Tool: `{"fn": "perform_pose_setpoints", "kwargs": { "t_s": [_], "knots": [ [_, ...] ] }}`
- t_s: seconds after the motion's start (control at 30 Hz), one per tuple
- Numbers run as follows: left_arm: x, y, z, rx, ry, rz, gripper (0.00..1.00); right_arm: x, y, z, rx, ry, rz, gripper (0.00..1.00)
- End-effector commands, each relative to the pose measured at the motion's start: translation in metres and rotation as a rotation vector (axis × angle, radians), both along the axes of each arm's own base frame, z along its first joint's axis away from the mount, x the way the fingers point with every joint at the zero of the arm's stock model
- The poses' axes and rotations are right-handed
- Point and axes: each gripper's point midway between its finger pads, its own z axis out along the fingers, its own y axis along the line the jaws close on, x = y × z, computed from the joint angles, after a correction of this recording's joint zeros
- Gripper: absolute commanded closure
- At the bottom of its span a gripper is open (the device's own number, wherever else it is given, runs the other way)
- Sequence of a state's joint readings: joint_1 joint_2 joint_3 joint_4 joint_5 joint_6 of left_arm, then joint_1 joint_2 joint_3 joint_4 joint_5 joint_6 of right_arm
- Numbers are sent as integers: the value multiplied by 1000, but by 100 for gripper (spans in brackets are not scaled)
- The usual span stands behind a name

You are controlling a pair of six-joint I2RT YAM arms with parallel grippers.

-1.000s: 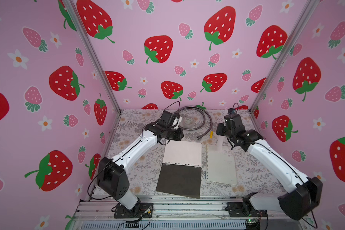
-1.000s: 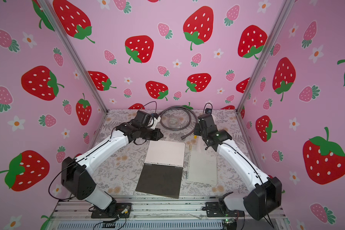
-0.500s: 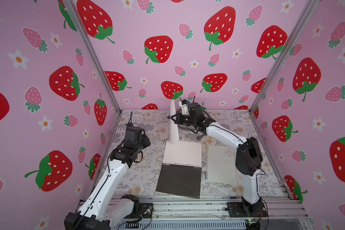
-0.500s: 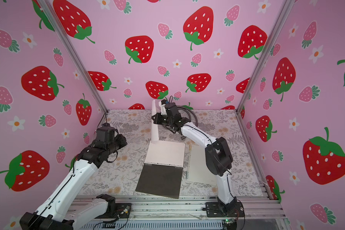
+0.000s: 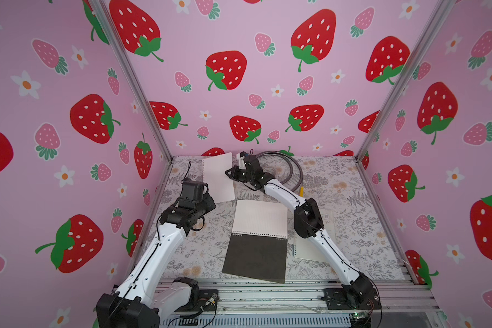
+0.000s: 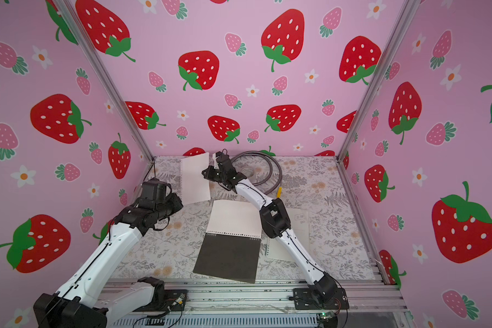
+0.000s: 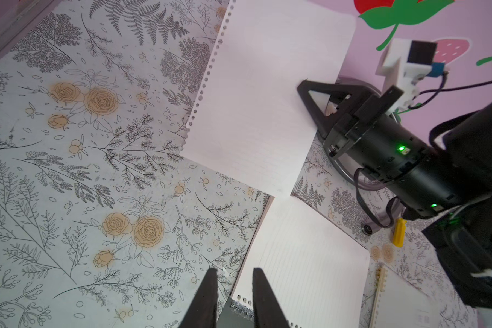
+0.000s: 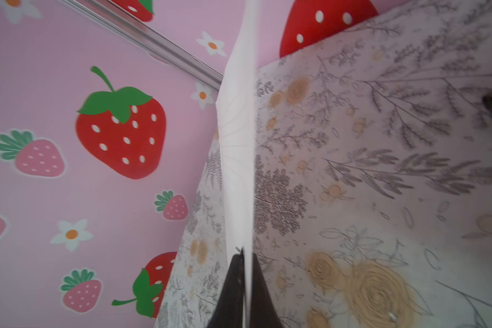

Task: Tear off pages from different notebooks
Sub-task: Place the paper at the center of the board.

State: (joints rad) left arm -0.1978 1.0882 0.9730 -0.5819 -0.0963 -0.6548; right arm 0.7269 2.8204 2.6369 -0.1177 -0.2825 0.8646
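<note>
A torn page (image 5: 218,177), its punched holes running down the free edge, hangs nearly upright over the far left part of the floral table (image 5: 352,227), clear of both notebooks. The right gripper (image 5: 227,172) pinches the edge opposite the holes, and the right wrist view shows the sheet (image 8: 237,142) running between fingers (image 8: 230,284) that stand almost together on it. The pinch at the plain edge appears meant to carry the loose sheet aside and let it down away from the books. Whether the page's lower corner touches the table cannot be told.

Nearer the front lies the dark-covered notebook (image 5: 254,255), opened flat with a lined page up. The left gripper (image 7: 235,272) hovers high off to its left, fingers a narrow gap apart and empty, steadying nothing. The translucent-covered notebook (image 6: 300,230) rests closed beside it, partly under the right arm, its pages apparently yet to be pulled.
</note>
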Motion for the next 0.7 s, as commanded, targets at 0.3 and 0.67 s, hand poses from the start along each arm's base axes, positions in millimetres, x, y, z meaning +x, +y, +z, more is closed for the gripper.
{"fn": "perform_pose_setpoints", "kwargs": {
  "t_s": [0.3, 0.67],
  "knots": [
    [-3, -3, -15, -13, 57, -12, 76, -6, -41, -20, -324, -20, -80, 23],
    [7, -27, -39, -31, 119, -123, 76, -38, -137, 111, -523, -312, -214, 24]
  ]
}}
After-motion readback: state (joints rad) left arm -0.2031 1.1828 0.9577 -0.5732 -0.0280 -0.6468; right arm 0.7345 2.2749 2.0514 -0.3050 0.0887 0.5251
